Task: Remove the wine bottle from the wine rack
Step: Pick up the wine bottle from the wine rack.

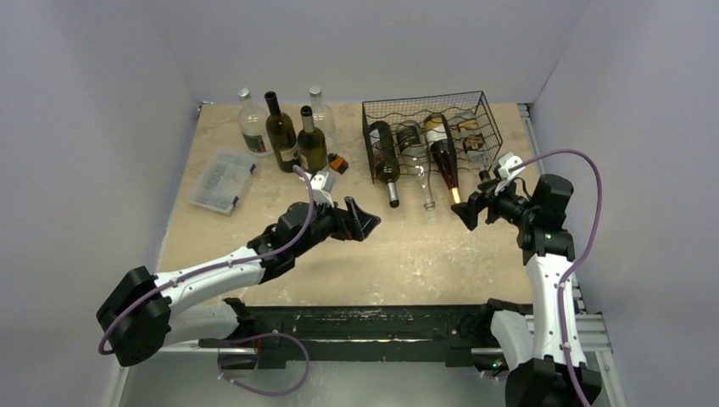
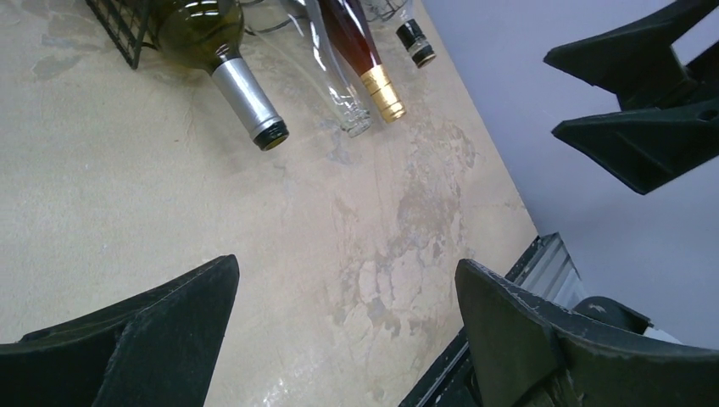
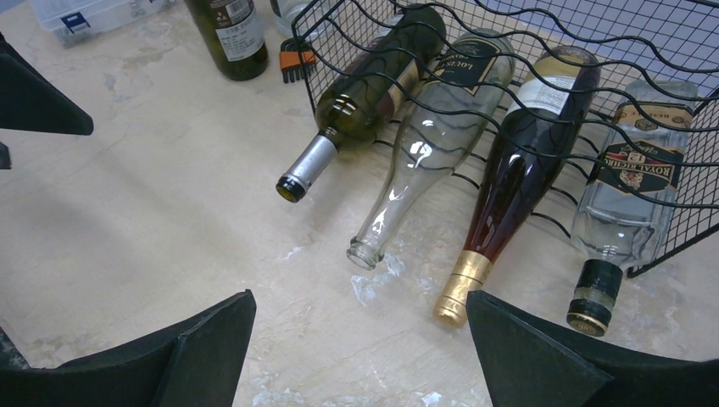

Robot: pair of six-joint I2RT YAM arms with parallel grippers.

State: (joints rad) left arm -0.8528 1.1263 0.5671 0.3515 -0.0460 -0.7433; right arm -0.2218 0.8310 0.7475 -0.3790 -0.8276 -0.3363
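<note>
The rack (image 1: 432, 127) sits far right on the table (image 1: 407, 263). Four bottles (image 3: 517, 161) lie in it, necks poking out of the front toward the arms. To its left stand four upright bottles (image 1: 284, 131), with hex keys (image 1: 338, 163) and a clear box (image 1: 222, 180) nearby. The left gripper (image 1: 360, 219) and the right gripper (image 1: 469, 212) hover with jaws spread wide, holding nothing. The right one is just before the necks.

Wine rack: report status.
Open and empty: left gripper, right gripper. Four bottles lying in wine rack, necks poking out front. Nothing between right gripper and necks.
</note>
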